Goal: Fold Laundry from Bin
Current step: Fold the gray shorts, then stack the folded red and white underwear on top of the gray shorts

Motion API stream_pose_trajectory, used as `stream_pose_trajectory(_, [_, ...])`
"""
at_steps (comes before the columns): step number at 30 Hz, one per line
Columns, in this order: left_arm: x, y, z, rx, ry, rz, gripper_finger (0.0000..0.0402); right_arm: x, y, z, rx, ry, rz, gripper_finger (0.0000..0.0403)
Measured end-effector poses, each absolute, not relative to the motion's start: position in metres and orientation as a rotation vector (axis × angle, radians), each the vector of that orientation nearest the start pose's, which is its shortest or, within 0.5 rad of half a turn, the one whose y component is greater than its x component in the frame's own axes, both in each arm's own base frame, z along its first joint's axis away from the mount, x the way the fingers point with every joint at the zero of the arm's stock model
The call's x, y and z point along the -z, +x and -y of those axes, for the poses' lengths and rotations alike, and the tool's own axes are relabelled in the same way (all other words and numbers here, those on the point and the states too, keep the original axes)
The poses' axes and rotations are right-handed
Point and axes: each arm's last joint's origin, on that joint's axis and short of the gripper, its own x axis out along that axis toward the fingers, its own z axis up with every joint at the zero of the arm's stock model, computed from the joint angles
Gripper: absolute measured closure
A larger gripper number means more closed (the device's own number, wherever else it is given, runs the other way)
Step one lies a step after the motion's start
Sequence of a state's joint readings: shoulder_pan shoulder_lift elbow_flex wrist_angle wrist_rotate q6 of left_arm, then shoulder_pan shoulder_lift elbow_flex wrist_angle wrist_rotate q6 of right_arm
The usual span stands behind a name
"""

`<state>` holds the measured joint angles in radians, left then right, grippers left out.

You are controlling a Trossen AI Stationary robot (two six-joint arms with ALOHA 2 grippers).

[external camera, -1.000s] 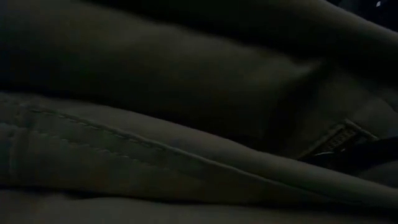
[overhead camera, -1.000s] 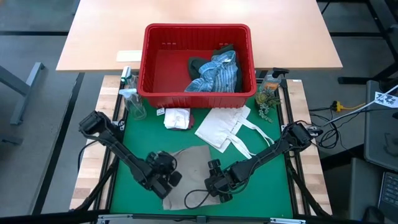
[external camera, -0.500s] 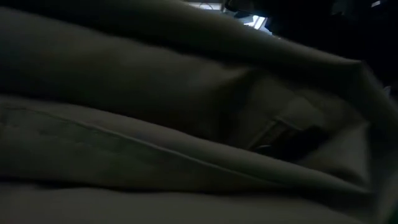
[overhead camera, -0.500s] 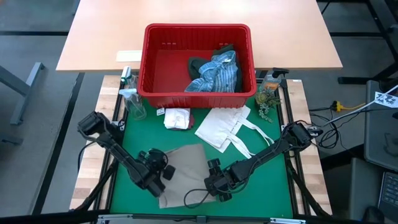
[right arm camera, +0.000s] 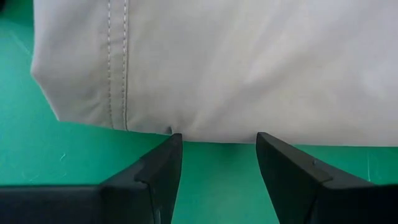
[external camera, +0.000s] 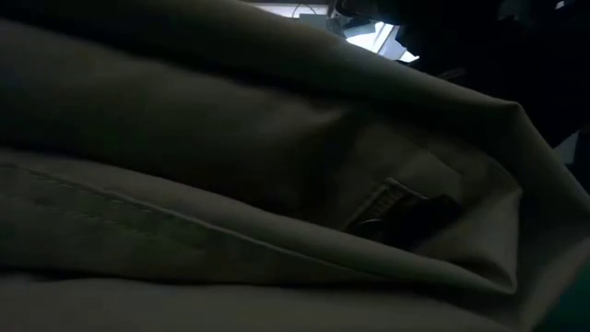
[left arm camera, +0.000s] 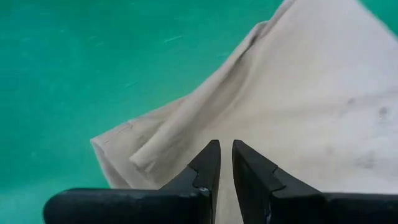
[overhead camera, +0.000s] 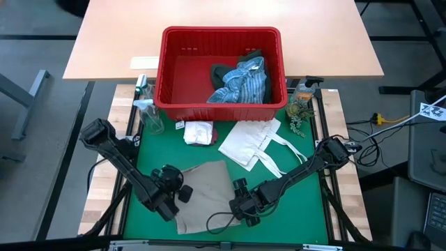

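Nearest me, the left claw (overhead camera: 171,196) has hold of the tan garment's (overhead camera: 209,192) left edge, fingers nearly closed on it, while the right claw (overhead camera: 242,207) waits wide open at its right hem, with more laundry (overhead camera: 240,80) in the bin (overhead camera: 167,77) beyond.

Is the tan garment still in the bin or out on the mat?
Out: the tan garment lies on the green mat, apart from the red bin.
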<state>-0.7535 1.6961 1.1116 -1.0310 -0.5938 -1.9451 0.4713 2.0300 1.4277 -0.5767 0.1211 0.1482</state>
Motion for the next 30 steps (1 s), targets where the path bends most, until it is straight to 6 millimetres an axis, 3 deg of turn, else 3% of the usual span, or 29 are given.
stream_pose_trajectory(9, [-0.191,0.245,0.175,-0.882,-0.715,-0.698,0.0363,-0.162,0.367,-0.183,-0.223,-0.214,-1.147,0.0196])
stream_pose_trajectory(24, [-0.185,0.268,0.130,-1.009,-0.569,-0.726,0.0363,-0.162,0.367,-0.183,-0.223,-0.214,-1.147,0.0196])
stream_pose_trajectory(30, [-0.207,0.268,0.112,-0.972,-0.495,-0.705,0.0363,-0.169,0.365,-0.182,-0.219,-0.214,-1.135,0.0196])
